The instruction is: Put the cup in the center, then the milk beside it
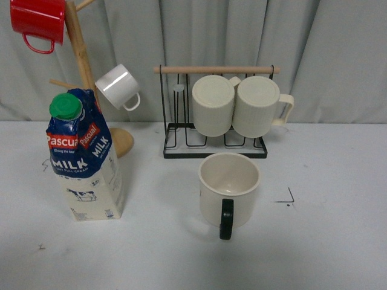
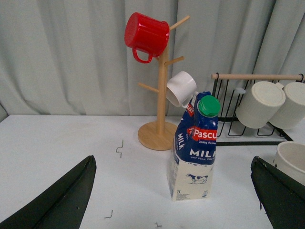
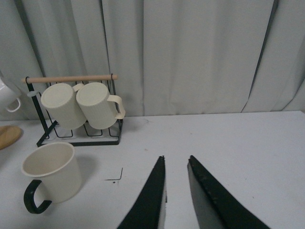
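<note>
Cup [image 1: 229, 194], smooth cream glaze (black loop handle); milk [image 1: 86, 166], gabled card carton; left gripper [image 2: 172, 159] agape, right gripper [image 3: 176, 158] barely parted.

Cup [image 1: 229, 191] upright, milk [image 1: 84, 157] standing apart

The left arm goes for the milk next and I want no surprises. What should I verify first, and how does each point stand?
1. Cup upright near the table's middle: ok.
2. Milk carton upright, green cap on: ok.
3. Left gripper empty, jaws wide, carton ahead between them: ok.
4. Bare table between carton and cup for setting down: ok.
5. Right gripper empty, jaws narrowly apart, away from cup: ok.
6. How full the carton is: cannot tell.
</note>
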You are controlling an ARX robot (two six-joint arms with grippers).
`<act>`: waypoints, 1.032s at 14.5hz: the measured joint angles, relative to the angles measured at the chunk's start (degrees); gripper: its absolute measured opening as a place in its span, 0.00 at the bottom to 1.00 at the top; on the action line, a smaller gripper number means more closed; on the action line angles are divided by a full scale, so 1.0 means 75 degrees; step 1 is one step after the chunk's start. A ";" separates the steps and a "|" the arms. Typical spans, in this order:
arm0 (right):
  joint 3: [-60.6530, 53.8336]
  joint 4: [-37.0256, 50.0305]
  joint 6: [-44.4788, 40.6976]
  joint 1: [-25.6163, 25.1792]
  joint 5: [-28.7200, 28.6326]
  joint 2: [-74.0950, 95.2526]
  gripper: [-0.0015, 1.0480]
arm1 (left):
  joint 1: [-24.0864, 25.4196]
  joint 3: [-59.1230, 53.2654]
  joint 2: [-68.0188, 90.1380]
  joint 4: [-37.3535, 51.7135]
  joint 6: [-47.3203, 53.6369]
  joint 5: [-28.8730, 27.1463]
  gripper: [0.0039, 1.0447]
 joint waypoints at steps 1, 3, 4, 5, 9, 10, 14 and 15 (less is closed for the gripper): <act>0.0000 0.0000 0.0000 0.0000 0.0000 0.0000 0.23 | 0.0000 0.0000 0.0000 0.0000 0.0000 0.0000 0.94; 0.0000 -0.0003 0.0000 0.0000 0.0000 0.0000 0.46 | 0.0000 0.0000 0.0000 -0.0003 0.0000 0.0000 0.94; 0.0000 -0.0003 0.0000 0.0000 -0.0003 0.0000 0.58 | 0.0000 0.0000 0.0000 0.0000 0.0000 0.0000 0.94; 0.0000 -0.0003 0.0000 0.0000 0.0000 0.0000 0.68 | 0.0000 0.0000 0.0000 -0.0003 0.0000 0.0000 0.94; 0.0000 -0.0003 0.0003 0.0000 -0.0003 0.0000 0.93 | -0.0901 0.1588 0.3754 0.0163 -0.1364 0.0137 0.94; 0.0000 0.0000 0.0003 0.0000 -0.0003 0.0000 0.94 | -0.1087 0.1918 0.4672 0.0871 -0.1413 0.0111 0.94; 0.0000 0.0000 0.0003 0.0000 -0.0003 0.0000 0.94 | -0.1521 0.3241 0.7921 0.2699 -0.0816 -0.0207 0.94; 0.0000 0.0000 0.0003 0.0000 -0.0003 0.0000 0.94 | -0.1536 0.3742 0.8717 0.3040 -0.0545 -0.0265 0.94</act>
